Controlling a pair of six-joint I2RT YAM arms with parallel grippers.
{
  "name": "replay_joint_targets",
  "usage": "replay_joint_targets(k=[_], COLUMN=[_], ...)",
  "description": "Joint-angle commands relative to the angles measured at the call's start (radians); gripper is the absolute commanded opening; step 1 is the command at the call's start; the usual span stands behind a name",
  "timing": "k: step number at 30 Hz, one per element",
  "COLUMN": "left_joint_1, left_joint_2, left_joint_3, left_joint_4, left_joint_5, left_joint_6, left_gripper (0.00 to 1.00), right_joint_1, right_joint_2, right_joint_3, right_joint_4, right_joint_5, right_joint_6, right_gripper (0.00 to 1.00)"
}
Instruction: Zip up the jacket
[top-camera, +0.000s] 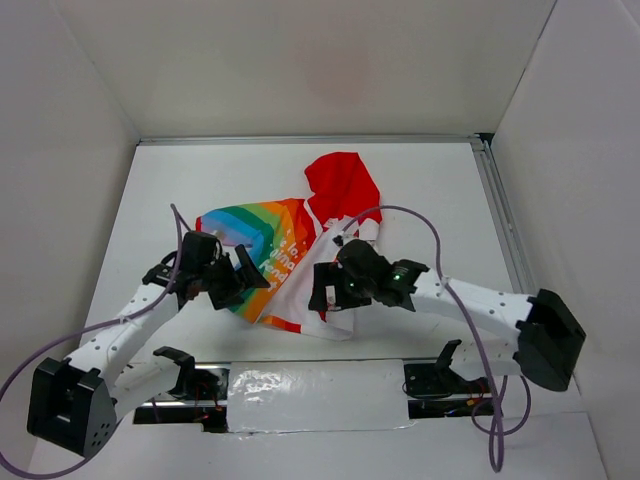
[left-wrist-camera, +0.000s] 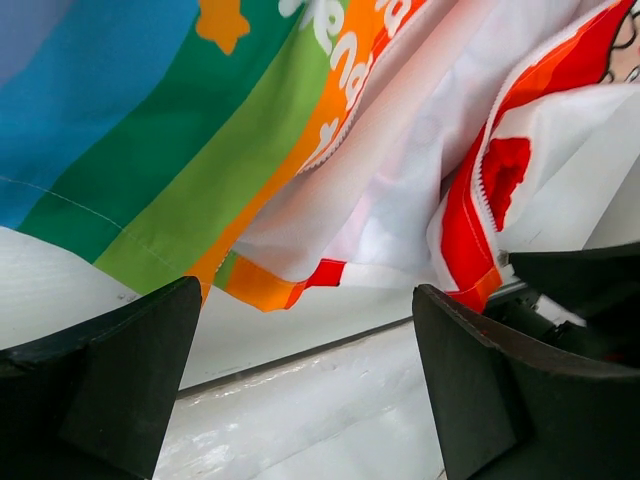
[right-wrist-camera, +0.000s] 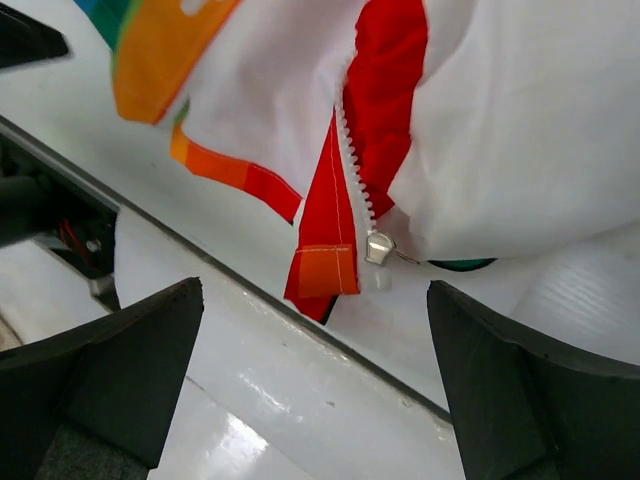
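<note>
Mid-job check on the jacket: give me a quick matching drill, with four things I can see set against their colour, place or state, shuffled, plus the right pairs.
Things:
1. hood
2. zipper slider
3. left gripper
4. rainbow-striped half

Matches:
A. open, holding nothing
B. silver, near the bottom hem
C. red, at the far end of the jacket
D. white lettering along its edge

Pairs: 1-C, 2-B, 3-A, 4-D
</note>
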Motion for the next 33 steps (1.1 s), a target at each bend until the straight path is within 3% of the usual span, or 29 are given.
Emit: replay_joint_targets(k=[1,5,9,12,15,17,23,26,29,33], left_joint_1=[0.035,0.069,0.123,0.179,0.258,0.285,0.261,0.208,0.138,0.051], left_joint_2=[-0.040,-0.112,-0.175,-0.202,-0.201,-0.184,-0.126,-0.089,-0.048,0.038], left_joint_3=[0.057,0.032,-0.007,-0.027,-0.028,-0.024,-0.025,-0.019,-0.012,0.011], left_joint_4=[-0.047,-0.065,-0.093,-0.098,-0.067,-0.041,0.074,0.120,0.157,0.169], left_joint_5=[-0.021,-0.026,-0.044,-0.081,-0.007,0.034,0.183,0.231,0.220,0.189], left_joint_6=[-0.016,-0.118,-0.190,-0.201,-0.141,-0.103,0.029,0.065,0.074,0.079], left_gripper=[0.99,0.99,0.99,0.99,0.99,0.99,0.99,0.99,0.99,0.99], right_joint_1=[0.029,0.122,0.251,0.348,0.385,0.379,0.343,0.282,0.196,0.161], right_joint_2=[0.102,0.310,0.470,0.556,0.616,0.586,0.290,0.198,0.204,0.317], right_joint_3=[0.065,0.256,0.546,0.661,0.718,0.673,0.398,0.242,0.125,0.140], right_joint_4=[0.112,0.071,-0.104,-0.170,-0.242,-0.244,-0.210,-0.186,-0.065,-0.023], right_joint_5=[-0.108,-0.082,0.117,0.223,0.287,0.307,0.339,0.267,0.119,0.074], right_joint_6=[0.021,-0.051,-0.116,-0.165,-0.139,-0.104,0.036,0.114,0.128,0.088], right_gripper=[1.00,0.99,1.00,1.00,1.00,1.00,1.00,1.00,0.99,0.91])
